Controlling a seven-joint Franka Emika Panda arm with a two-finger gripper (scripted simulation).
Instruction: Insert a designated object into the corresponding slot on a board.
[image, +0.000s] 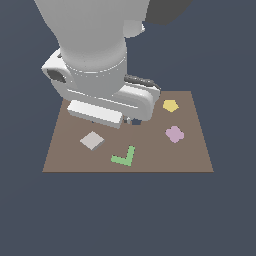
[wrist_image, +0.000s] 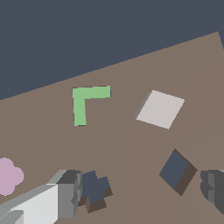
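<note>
The grey tile (image: 92, 140) lies flat on the brown board (image: 195, 150), turned cornerwise, toward the exterior view's left and nearer the front edge, and nothing touches it. The big white arm hangs over the back half of the board, and its gripper (image: 132, 121) shows as a white block under the hand, just behind the tile. So the tile sits clear of the gripper, near but apart.

In the wrist view the two fingers (wrist_image: 70, 192) stand wide apart with nothing held between them, one at each lower corner. Between them are the two dark cut-outs: the diamond-shaped square slot (wrist_image: 177, 170) close to the far finger, and the lobed cross cut-out (wrist_image: 95, 190) right against the near one. The tile (wrist_image: 160, 109) lies beyond the slot, separate from it.

A green L-shaped piece (image: 124, 157) rests just beside the tile, a pink lobed piece (image: 174, 134) and a yellow pentagon (image: 170, 105) lie toward the exterior view's right
</note>
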